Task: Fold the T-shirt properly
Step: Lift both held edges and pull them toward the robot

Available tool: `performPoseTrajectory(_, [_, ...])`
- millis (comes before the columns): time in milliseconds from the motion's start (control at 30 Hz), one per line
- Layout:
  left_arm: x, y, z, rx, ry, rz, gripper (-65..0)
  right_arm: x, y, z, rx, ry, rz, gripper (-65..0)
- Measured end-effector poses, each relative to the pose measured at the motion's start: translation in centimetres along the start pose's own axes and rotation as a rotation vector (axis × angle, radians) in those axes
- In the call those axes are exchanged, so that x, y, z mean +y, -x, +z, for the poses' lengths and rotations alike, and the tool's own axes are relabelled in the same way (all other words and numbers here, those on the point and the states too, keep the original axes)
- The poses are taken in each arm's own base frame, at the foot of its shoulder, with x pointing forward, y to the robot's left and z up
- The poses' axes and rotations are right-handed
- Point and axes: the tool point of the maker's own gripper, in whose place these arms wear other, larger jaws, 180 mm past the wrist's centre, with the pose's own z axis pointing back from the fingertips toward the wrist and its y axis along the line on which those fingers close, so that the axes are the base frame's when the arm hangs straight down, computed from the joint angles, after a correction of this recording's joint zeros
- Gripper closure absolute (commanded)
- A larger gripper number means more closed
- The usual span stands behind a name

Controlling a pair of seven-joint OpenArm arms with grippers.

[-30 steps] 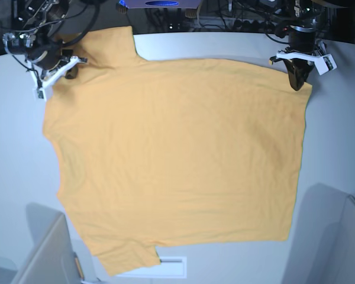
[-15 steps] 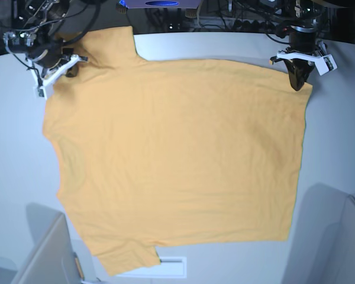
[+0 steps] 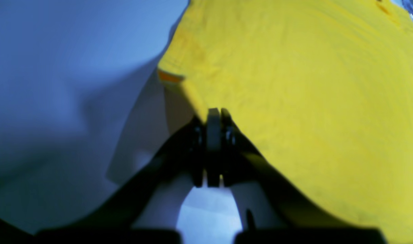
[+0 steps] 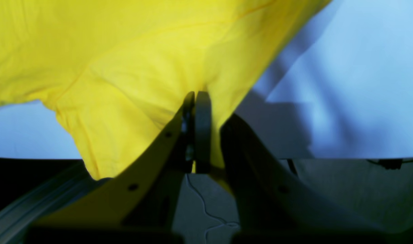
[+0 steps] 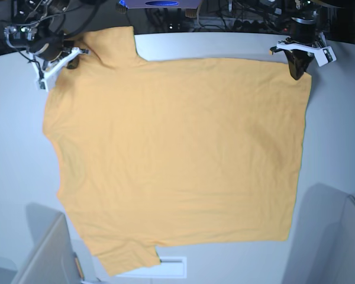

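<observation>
The orange-yellow T-shirt (image 5: 177, 154) is spread out with its far edge held up off the white table (image 5: 337, 148) by both grippers, plain side up. One sleeve points to the far left and the other to the near left. My left gripper (image 5: 296, 72) is at the shirt's far right corner, shut on the hem. In the left wrist view the left gripper (image 3: 213, 113) pinches the T-shirt (image 3: 311, 84) at its edge. My right gripper (image 5: 71, 62) is at the far left, beside the far sleeve. The right wrist view shows the right gripper (image 4: 196, 96) shut on a bunched fold of the T-shirt (image 4: 125, 51).
Grey panels stand at the near left (image 5: 44, 254) and near right (image 5: 343, 242). A white label (image 5: 171, 263) lies by the near sleeve. Cables and dark equipment (image 5: 160, 5) sit beyond the table's far edge, close behind both grippers.
Both grippers have shifted toward the far edge of the table, drawing the shirt's far corners slightly that way. Both stay shut on the cloth.
</observation>
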Motion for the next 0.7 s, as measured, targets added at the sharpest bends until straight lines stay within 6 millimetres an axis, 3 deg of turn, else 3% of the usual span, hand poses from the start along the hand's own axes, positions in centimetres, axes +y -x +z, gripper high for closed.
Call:
performPoseTrajectory(167, [0.9,0.5,0.8,0.033,-0.011,-0.032,0.0,-0.3,2.1,0.2,0.054,0.008,-0.006,0.0])
performPoseTrajectory(433, [1.6,1.2,1.9,0.068,-0.015,-0.058,0.0,-0.3,2.8,0.3,0.072,0.007,-0.01,0.0])
performPoseTrajectory(600, [1.1,0.6,1.4,0.049,-0.003,-0.052,0.0,0.2,0.6,0.0,0.051,-0.004,0.004,0.0])
performPoseTrajectory(700, [0.3,-0.6,0.4,0.008,0.013,-0.046,0.0,0.8,-0.6,0.0,0.028,-0.033,0.008,0.0])
